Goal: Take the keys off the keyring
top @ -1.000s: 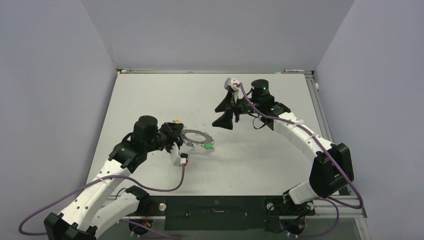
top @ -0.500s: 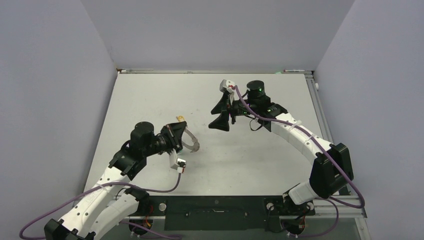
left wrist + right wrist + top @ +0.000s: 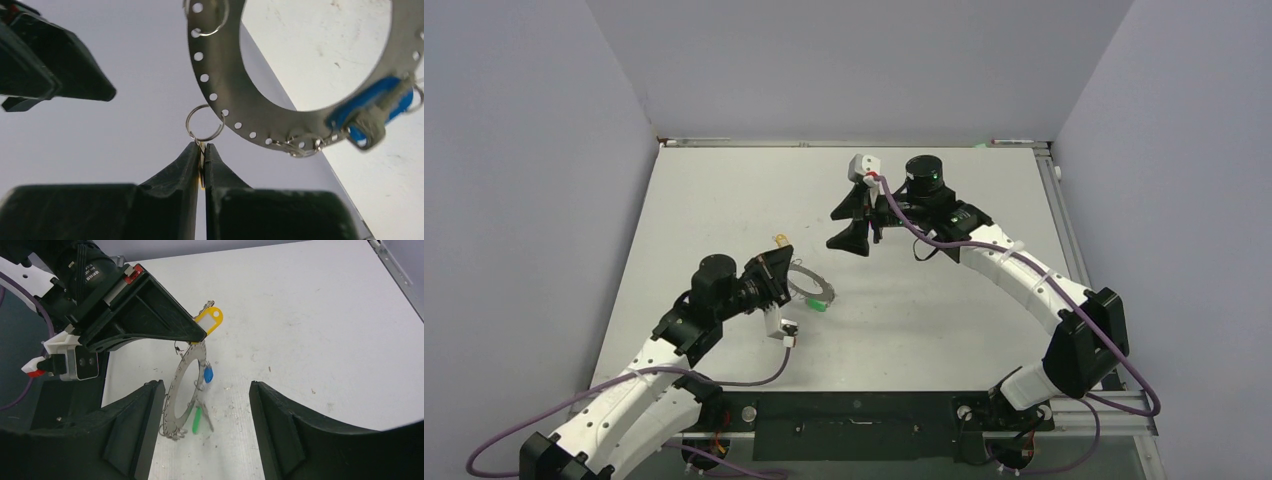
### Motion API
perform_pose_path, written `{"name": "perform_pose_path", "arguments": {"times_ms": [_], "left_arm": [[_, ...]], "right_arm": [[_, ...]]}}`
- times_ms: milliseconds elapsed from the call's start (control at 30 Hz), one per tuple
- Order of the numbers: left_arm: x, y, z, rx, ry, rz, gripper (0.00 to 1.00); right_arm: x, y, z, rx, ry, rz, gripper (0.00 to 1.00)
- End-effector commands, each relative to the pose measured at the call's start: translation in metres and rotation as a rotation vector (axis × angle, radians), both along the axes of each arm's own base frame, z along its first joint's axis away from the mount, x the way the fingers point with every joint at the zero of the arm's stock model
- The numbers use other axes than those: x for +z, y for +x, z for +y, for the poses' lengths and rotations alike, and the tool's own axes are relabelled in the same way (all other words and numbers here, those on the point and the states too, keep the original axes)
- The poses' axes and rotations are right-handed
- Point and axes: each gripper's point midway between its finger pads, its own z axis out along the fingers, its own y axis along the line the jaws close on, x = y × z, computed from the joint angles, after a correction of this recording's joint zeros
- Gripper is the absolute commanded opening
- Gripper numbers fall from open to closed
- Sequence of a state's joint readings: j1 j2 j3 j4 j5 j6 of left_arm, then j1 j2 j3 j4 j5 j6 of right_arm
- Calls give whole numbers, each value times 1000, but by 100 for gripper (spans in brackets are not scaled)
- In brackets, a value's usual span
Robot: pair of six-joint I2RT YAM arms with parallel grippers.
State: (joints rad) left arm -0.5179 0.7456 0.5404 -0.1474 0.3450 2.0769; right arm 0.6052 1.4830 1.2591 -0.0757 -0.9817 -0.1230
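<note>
L gripper (image 3: 201, 150) jaws pressed together on the yellow key (image 3: 210, 319); its yellow head sticks out past the tips at 1 o'clock in R wrist view. R gripper (image 3: 849, 222) jaws wide apart, nothing between them, up in the air at about 1 o'clock from the keyring (image 3: 172, 395).

Keyring hangs tilted under the L tips by a small wire loop (image 3: 205, 122), over the table (image 3: 724, 190) at approx 8 o'clock from its centre. Can't tell if its low edge touches. Blue key (image 3: 208, 374) is at the ring's 3 o'clock and green key (image 3: 197, 421), blurred, at 5 o'clock.

Table is white and scuffed, w/ specks. Walls (image 3: 844, 70) are plain pale grey. Metal rail (image 3: 1054, 190) runs along the R edge.

The yellow head has a white label window, too small to read.
</note>
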Motion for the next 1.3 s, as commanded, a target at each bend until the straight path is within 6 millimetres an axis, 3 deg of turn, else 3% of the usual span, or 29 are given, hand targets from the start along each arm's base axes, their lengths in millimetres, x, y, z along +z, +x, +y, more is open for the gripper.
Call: {"name": "perform_pose_path", "arguments": {"times_ms": [0, 333, 667, 933, 1267], "left_arm": [[38, 1, 0, -57, 246, -407, 0], [55, -11, -4, -91, 142, -372, 0], [59, -16, -7, -112, 113, -351, 0], [59, -20, -10, -123, 97, -333, 0], [57, -17, -7, -90, 80, -294, 0]], "right_arm": [[16, 8, 7, -9, 30, -96, 64], [5, -12, 33, 91, 16, -123, 61], [-17, -35, 62, 158, -79, -169, 58], [-26, -35, 74, 144, -123, -185, 48], [-38, -29, 77, 105, -142, -161, 37]]}}
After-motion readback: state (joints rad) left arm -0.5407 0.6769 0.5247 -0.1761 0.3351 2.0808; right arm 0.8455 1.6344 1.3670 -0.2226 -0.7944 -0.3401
